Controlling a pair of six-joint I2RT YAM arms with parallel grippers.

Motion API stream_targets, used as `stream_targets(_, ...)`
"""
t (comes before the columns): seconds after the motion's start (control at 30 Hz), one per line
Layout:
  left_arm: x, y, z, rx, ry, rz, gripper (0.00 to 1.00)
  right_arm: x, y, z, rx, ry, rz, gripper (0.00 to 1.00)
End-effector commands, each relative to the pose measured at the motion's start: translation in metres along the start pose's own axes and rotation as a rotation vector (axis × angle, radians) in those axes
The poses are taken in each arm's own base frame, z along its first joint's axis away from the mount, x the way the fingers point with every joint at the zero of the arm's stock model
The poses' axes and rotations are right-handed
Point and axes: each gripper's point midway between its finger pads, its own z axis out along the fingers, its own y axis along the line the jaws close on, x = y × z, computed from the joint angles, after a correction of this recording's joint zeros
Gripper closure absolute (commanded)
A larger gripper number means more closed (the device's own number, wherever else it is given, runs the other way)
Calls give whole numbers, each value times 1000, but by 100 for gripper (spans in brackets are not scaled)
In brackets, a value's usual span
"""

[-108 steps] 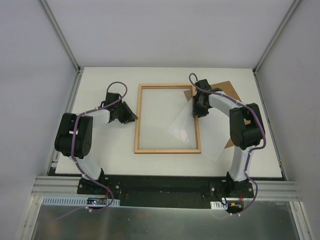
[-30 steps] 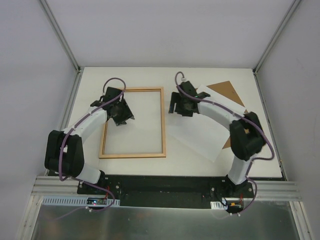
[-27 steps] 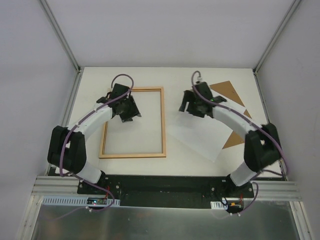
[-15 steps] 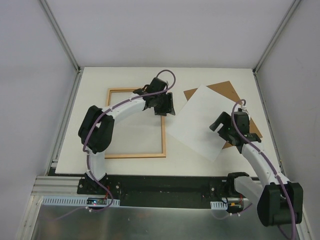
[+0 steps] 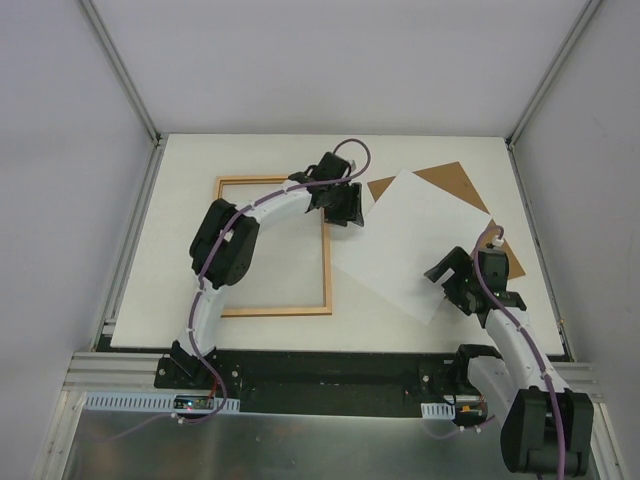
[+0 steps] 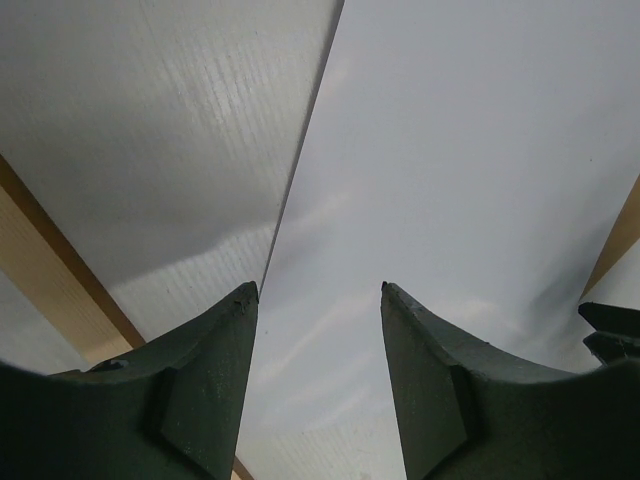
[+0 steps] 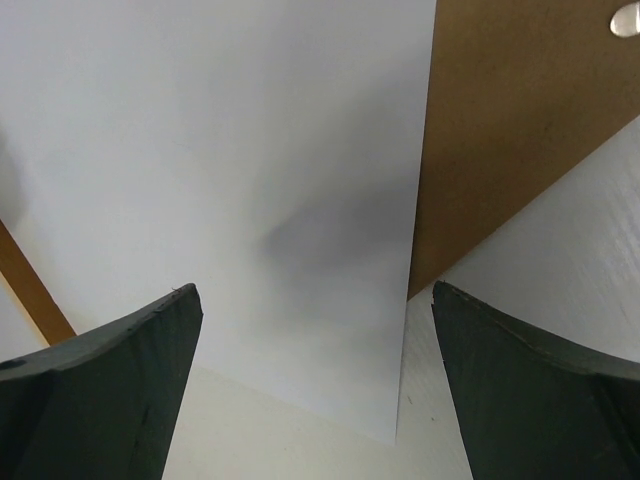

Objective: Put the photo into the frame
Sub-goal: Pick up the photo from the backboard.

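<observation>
The photo [image 5: 415,245] lies flat on the desk [image 5: 180,240], white side up, just to the right of the frame [image 5: 270,311] and partly on a brown board [image 5: 445,178]. The left pincer [image 5: 343,208] hangs by the frame's far right corner, over the photo's left edge, with its fingers apart and nothing in them. The right pincer [image 5: 462,285] is well to the right of the frame, over the photo's near right edge, spread wide and holding nothing.

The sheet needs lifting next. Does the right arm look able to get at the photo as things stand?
Probably yes: the right gripper hangs open over a corner of the photo, and nothing lies on the sheet or between them.
</observation>
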Motion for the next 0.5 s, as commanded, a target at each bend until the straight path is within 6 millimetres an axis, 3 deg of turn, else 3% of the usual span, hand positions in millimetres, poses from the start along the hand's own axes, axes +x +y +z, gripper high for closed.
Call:
stream_targets(0.0, -16, -4, 6, 22, -27, 33, 48, 9, 0, -3, -17, 26, 41, 3)
stream_targets(0.47, -20, 7, 43, 19, -2, 6, 48, 21, -7, -4, -8, 57, 58, 4)
